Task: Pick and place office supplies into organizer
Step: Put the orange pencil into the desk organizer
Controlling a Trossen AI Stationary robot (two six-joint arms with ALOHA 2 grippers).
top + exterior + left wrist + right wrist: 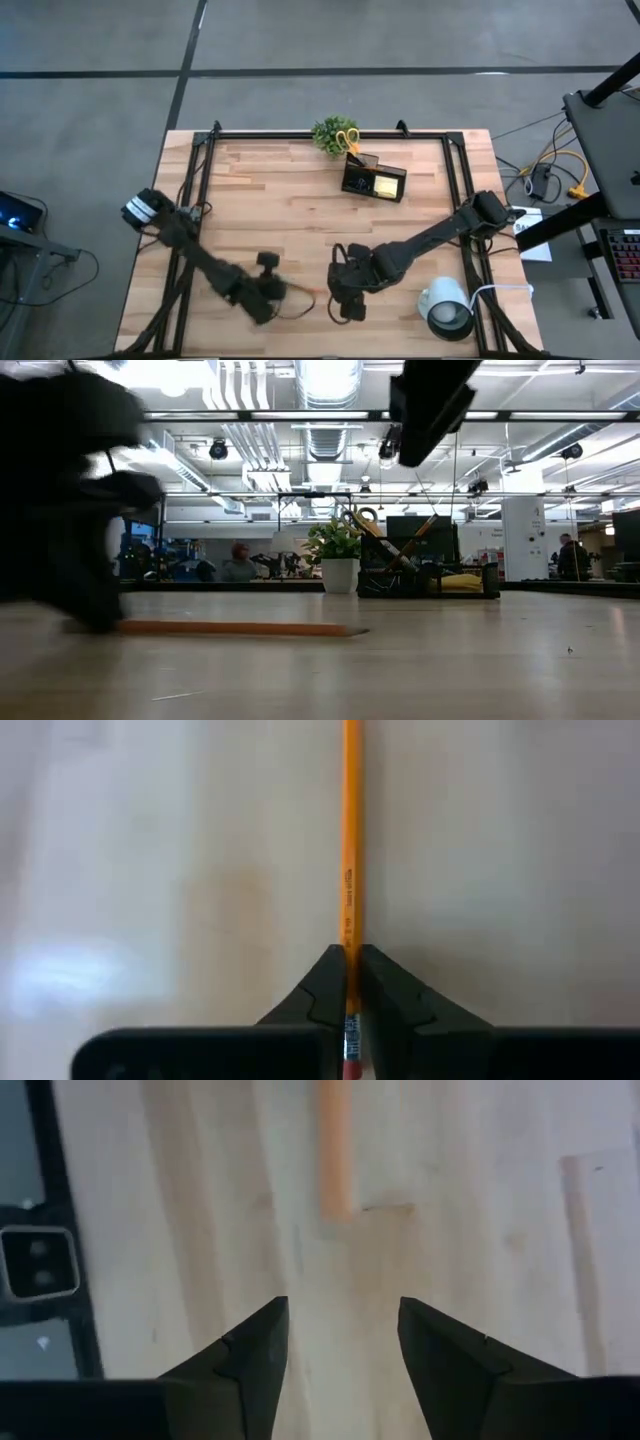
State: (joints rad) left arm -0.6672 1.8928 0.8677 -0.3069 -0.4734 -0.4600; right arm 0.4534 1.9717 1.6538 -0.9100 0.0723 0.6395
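Note:
An orange pencil (349,840) lies on the wooden table near its front edge, with my left gripper (349,982) shut on it; in the low view it is a blurred dark mass at the left (80,560). My right gripper (343,1350) hangs open above the table, just past the pencil's other end (335,1150), with nothing between its fingers. The black mesh organizer (373,180) stands at the far middle with yellow-handled scissors (347,138) sticking up from it and a yellow sticky-note pad (385,185) in it. My left gripper pinches the pencil near its eraser end (349,1020) between its two fingers (325,985). The fingers slant down from the table's left, and the pencil runs on ahead of them. Its length (235,628) lies flat on the table.
A small green plant (330,132) in a white pot stands beside the organizer at the far edge. A white cup-like cylinder (445,305) lies at the near right. Black frame rails (200,190) run along the table's left and right sides. Bare wood lies between the arms and the organizer.

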